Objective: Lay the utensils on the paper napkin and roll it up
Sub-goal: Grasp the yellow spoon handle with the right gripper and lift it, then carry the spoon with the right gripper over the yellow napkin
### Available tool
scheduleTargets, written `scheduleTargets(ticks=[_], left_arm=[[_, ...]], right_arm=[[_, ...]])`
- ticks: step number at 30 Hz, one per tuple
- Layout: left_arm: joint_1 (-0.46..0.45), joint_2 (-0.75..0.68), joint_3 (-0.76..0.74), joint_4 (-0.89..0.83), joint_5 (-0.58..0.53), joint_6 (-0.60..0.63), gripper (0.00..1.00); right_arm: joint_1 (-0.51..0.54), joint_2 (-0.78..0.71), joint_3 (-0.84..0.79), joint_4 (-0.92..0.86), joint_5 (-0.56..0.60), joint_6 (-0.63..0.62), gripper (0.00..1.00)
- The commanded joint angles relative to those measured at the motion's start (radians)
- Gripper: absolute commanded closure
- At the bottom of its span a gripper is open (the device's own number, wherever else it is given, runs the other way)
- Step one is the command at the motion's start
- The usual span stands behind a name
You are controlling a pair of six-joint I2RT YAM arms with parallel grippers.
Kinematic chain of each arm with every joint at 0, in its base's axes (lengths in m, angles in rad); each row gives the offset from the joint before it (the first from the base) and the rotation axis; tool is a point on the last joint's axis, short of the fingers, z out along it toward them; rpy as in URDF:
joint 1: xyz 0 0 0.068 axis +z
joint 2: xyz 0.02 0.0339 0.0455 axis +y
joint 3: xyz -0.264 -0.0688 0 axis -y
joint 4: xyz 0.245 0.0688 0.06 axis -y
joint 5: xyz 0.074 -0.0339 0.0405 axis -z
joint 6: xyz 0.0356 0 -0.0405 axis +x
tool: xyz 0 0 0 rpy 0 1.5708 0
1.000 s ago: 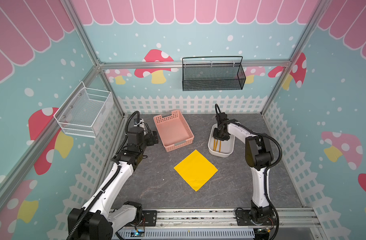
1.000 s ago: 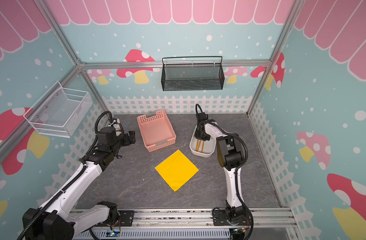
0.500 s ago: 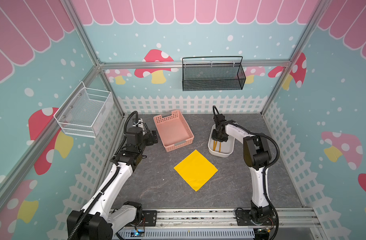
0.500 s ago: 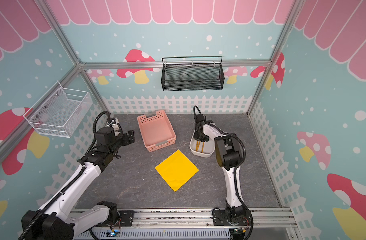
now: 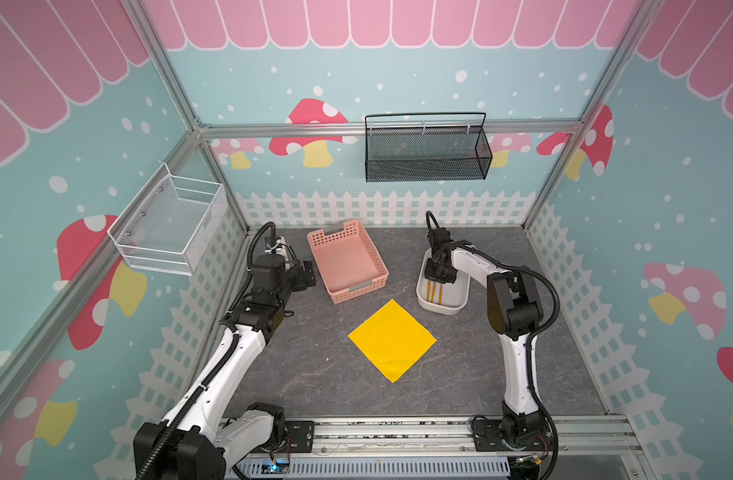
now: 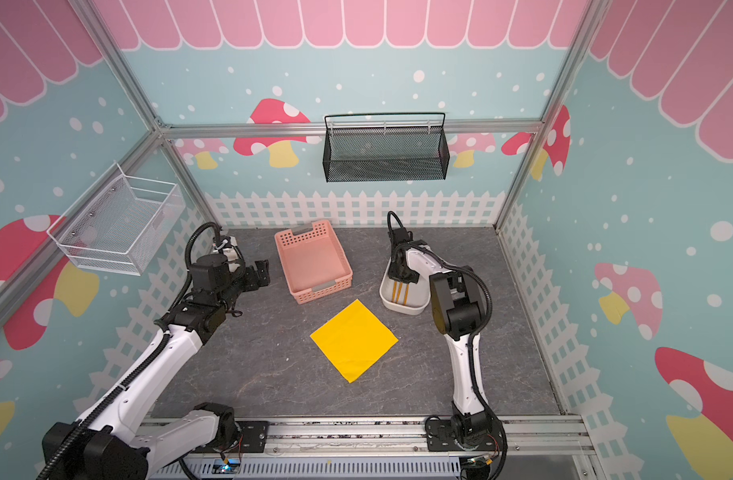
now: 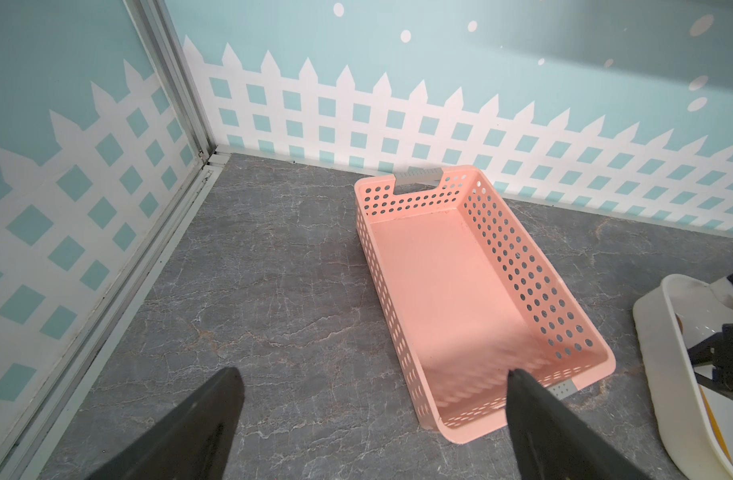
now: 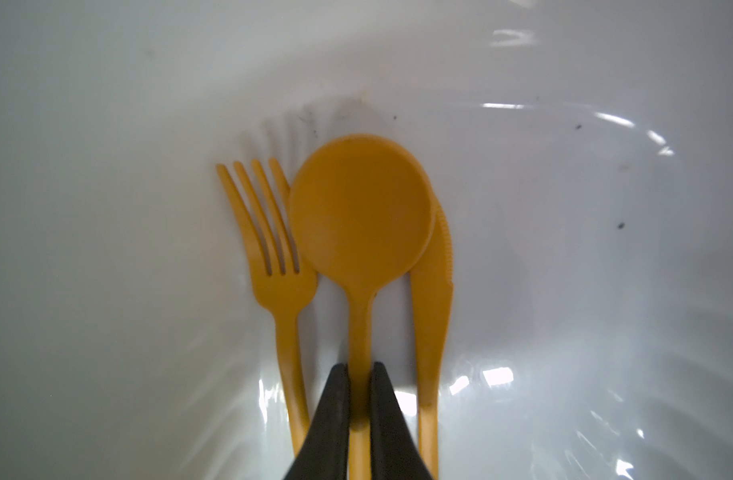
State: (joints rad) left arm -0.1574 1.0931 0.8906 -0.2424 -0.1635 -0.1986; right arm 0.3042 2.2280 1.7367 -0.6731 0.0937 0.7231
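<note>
Three orange utensils lie side by side in the white tub [image 5: 441,308]: a fork [image 8: 279,286], a round-bowled spoon [image 8: 358,208] and a knife [image 8: 433,291]. Both top views show their handles [image 5: 433,292] [image 6: 399,292]. My right gripper [image 8: 360,370] reaches down into the tub [image 6: 402,309], its fingers pressed on either side of the spoon's handle. The yellow paper napkin [image 5: 392,340] [image 6: 353,340] lies flat and bare on the table, in front of the tub. My left gripper [image 7: 371,374] hovers wide open and holds nothing, left of the pink basket [image 7: 452,282].
The pink perforated basket [image 5: 348,266] stands with nothing in it at the back, between the two arms. A black mesh basket [image 5: 427,151] hangs on the back wall. A white wire basket [image 5: 169,226] hangs on the left wall.
My right gripper has narrowed its fingers onto the spoon's handle inside the tub. The left arm has not moved.
</note>
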Motion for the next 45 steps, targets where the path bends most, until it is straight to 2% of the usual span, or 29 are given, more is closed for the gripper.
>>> scheduleTargets(ticks=[1, 27, 34, 45], left_arm=[[0.007, -0.011, -0.013, 0.006, 0.006, -0.005, 0.00], [0.015, 0.005, -0.010, 0.007, 0.032, -0.021, 0.00], [0.015, 0.011, -0.013, 0.008, 0.056, -0.037, 0.00], [0.000, 0.040, -0.012, 0.007, 0.132, -0.083, 0.00]], right_arm=[[0.007, 0.014, 0.014, -0.037, 0.024, 0.004, 0.90], [0.021, -0.241, 0.000, -0.126, 0.042, -0.045, 0.94], [0.107, -0.314, -0.063, -0.138, 0.056, -0.005, 0.94], [0.342, -0.396, -0.209, -0.116, 0.042, 0.172, 0.94]])
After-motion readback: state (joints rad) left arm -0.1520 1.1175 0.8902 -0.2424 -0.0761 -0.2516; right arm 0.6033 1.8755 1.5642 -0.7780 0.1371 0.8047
